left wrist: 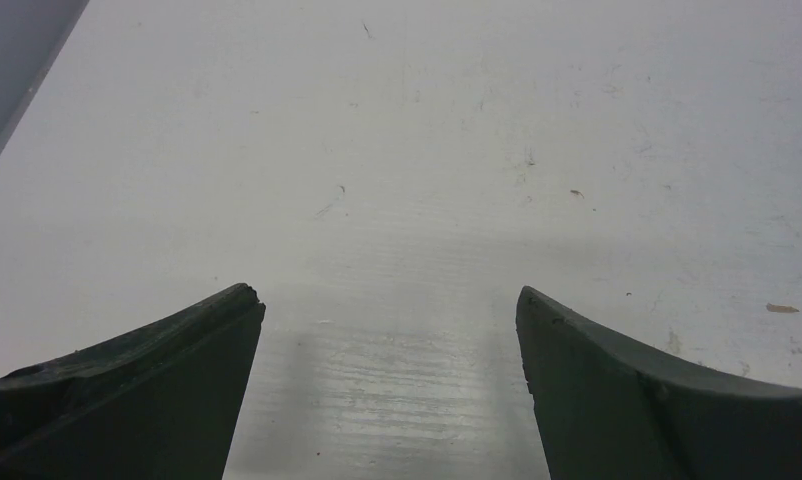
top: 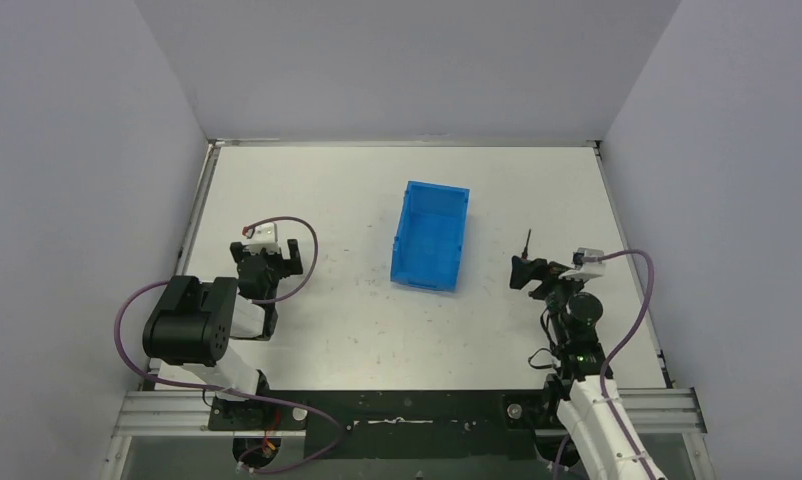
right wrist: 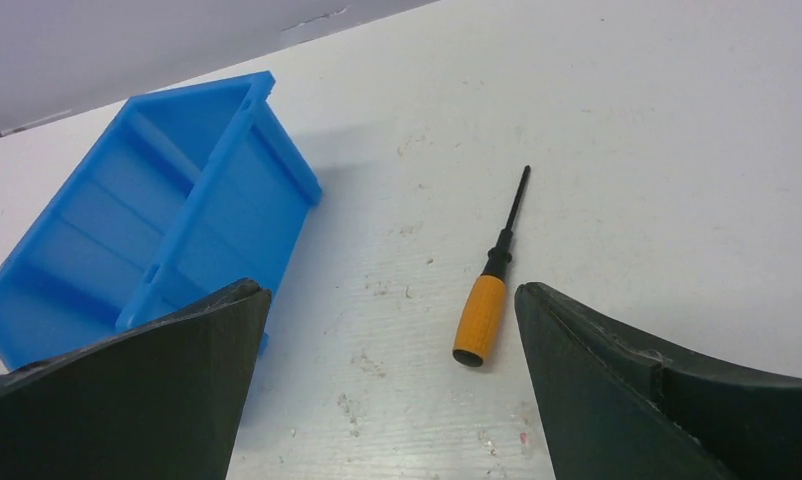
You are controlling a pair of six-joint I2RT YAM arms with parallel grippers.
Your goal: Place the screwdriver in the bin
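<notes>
- The small screwdriver with a short orange handle and thin black shaft (right wrist: pixel 495 268) lies flat on the white tabletop (right wrist: pixel 677 150). It is to the right of the bin and apart from it, with its handle end toward the right gripper (right wrist: pixel 389 295) and its tip pointing away.
- The blue rectangular plastic bin (right wrist: pixel 157 230) stands upright near the middle of the tabletop, and nothing is seen inside it.
- The right gripper is spread wide and nothing is held. In the right wrist view the screwdriver lies just ahead of the fingertips, nearer the right-hand finger.
- The step in hand is judged to be the approach for the grasp. The gripper is best shifted so that the orange handle is centred between the jaws, then lowered until the fingers straddle it across its width. The thicker handle should be closed on rather than the thin shaft, which could slip or roll.
- The left gripper (left wrist: pixel 387 292) is also wide apart, over bare tabletop, with nothing held.
- Counted: one screwdriver, one bin, two grippers.
</notes>
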